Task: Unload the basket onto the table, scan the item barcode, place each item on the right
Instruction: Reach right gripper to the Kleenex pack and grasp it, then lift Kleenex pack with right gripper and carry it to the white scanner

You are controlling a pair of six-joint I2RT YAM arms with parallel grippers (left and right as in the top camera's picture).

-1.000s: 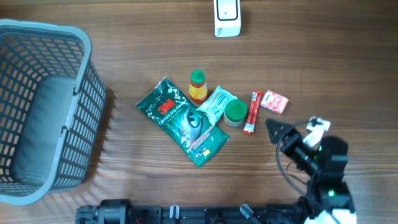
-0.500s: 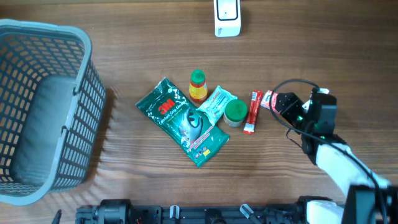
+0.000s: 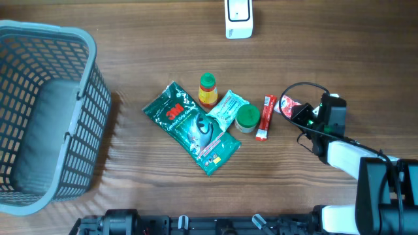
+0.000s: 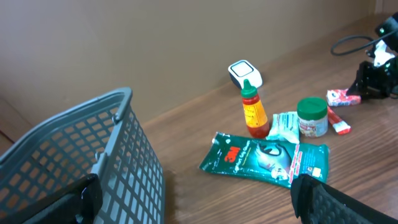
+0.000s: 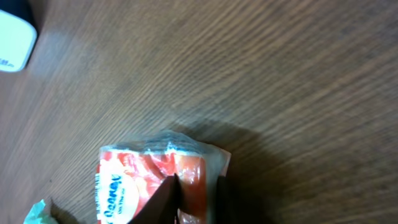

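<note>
A small red and white snack packet [image 3: 285, 104] lies on the wooden table, right of the item cluster. My right gripper [image 3: 297, 112] reaches it from the right and is shut on its right edge. In the right wrist view the packet [image 5: 146, 177] fills the lower left, and the two dark fingers pinch its crinkled end at the gripper [image 5: 198, 190]. The white barcode scanner [image 3: 239, 18] stands at the table's far edge. My left gripper [image 4: 199, 208] is open and holds nothing, back near the basket. The packet's barcode is not visible.
A grey mesh basket [image 3: 85, 46] stands at the left. In the middle lie a green 3M pouch [image 3: 192, 127], a green-capped bottle [image 3: 208, 90], a pale wipes packet [image 3: 228, 108], a green-lidded jar [image 3: 247, 118] and a red stick pack [image 3: 266, 117].
My right arm moved down and across to the red packet, and its jaws closed on the packet's edge. The left arm has moved down.
</note>
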